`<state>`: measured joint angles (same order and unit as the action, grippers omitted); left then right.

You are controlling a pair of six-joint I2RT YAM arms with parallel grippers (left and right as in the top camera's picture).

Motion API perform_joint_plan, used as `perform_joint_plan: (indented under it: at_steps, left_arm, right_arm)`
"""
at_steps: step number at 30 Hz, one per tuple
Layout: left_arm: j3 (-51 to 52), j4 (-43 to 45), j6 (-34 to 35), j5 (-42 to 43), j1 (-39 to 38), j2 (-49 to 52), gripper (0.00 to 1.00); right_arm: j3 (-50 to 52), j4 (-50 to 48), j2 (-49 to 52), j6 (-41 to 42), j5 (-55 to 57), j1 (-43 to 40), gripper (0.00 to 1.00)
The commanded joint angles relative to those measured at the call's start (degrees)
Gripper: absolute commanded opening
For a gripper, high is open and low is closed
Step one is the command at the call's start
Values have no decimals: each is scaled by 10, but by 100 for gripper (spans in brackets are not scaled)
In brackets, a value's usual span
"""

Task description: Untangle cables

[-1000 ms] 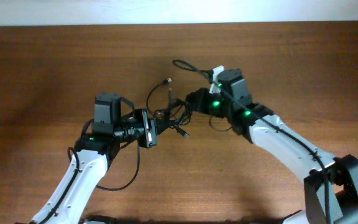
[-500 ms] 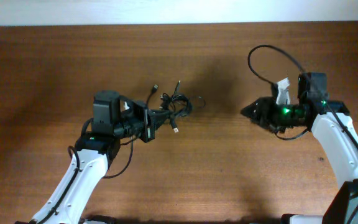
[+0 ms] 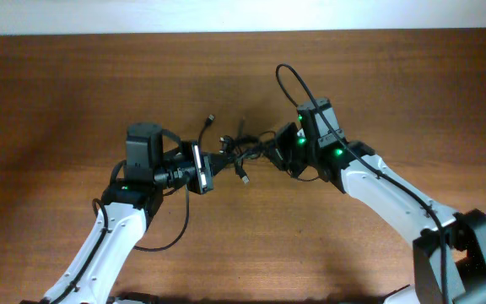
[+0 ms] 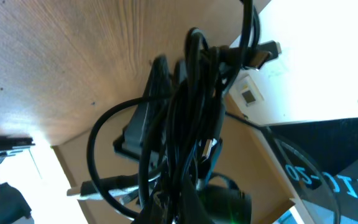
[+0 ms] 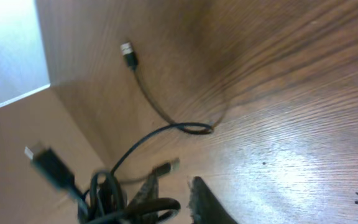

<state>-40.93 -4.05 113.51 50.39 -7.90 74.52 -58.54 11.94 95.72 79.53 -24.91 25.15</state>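
A knot of thin black cables [image 3: 236, 150] hangs between my two grippers at the table's middle. My left gripper [image 3: 212, 162] is shut on its left side. In the left wrist view the bundle [image 4: 194, 124] fills the frame and hides the fingers, with a plug [image 4: 263, 53] sticking out. My right gripper [image 3: 275, 150] meets the knot from the right. Its fingers [image 5: 207, 202] stand close together with a cable loop [image 5: 166, 205] between them. A free loop [image 3: 287, 78] arcs up behind it. A loose end with a plug [image 5: 128, 55] lies on the wood.
A thicker black cable [image 3: 163, 245] hangs from my left arm. Loose plugs stick out of the knot at the top left [image 3: 211, 118] and below [image 3: 245, 179]. The wooden table [image 3: 395, 76] ends at a white wall [image 3: 226, 17] at the back.
My right gripper swung far right with a cable loop, then came back left to the knot. My left gripper has held the bundle almost in place.
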Motion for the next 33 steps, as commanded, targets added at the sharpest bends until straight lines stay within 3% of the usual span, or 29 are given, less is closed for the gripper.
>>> perform_joint_plan:
  at_steps: [1, 2, 4, 6, 8, 10, 11, 13, 14, 15, 16, 18, 20, 21, 23, 26, 28, 30, 33]
  left_arm:
    - [-5, 4, 5, 36, 2, -4, 0]
    - [-5, 4, -8, 11, 2, -4, 2]
    - [-5, 4, -107, -105, 2, -4, 4]
    - [-5, 21, -206, -307, 2, -4, 6]
    - [-5, 94, -219, -418, 2, -4, 3]
    - [-5, 150, -220, -489, 2, -4, 2]
    - [-5, 149, -243, -486, 2, -4, 4]
    - [-5, 131, -356, -386, -2, -4, 42]
    - [-5, 67, -424, -285, -16, -4, 73]
    - [-5, 29, -490, -245, -27, -4, 90]
    - [-5, -8, -612, -219, -52, -4, 99]
    - [-5, -10, -788, -166, -114, -4, 99]
    - [-5, -1, -854, -158, -174, -4, 99]
    - [-5, 3, -847, -161, -192, -4, 99]
    - [-5, -2, -724, -160, -198, -4, 97]
    - [-5, -59, -420, -160, -198, -4, 94]
    - [-5, -71, -217, -153, -198, -4, 84]
    - [-5, -71, -149, -153, -199, -2, 87]
    - [-5, -70, -79, -189, -238, 16, 85]
  right_arm:
    - [-2, 0, 5, -63, 16, 3, 4]
    - [-2, 1, 4, -157, -4, 3, 4]
    - [-2, 65, -17, -301, -12, 2, 4]
    - [-2, 223, -70, -433, 81, -6, 4]
    - [-2, 326, -125, -541, 102, -16, 4]
    - [-2, 424, -184, -589, 121, -27, 4]
    - [-2, 438, -203, -607, 121, -29, 4]
    - [-2, 423, -228, -613, 121, -30, 4]
    - [-2, 387, -226, -613, 102, -30, 4]
    - [-2, 349, -225, -613, 78, -30, 4]
    - [-6, 303, -225, -613, 51, -30, 4]
    - [-39, 265, -225, -605, 5, -30, 4]
    - [-82, 282, -225, -565, 23, -31, 4]
    - [-90, 289, -225, -537, 50, -31, 4]
    - [-90, 295, -221, -518, 96, -31, 4]
    - [-90, 294, -200, -513, 134, -31, 4]
    - [-90, 294, -200, -501, 136, -30, 4]
    - [-90, 294, -200, -501, 136, -30, 4]
    - [-90, 294, -200, -501, 136, -30, 4]
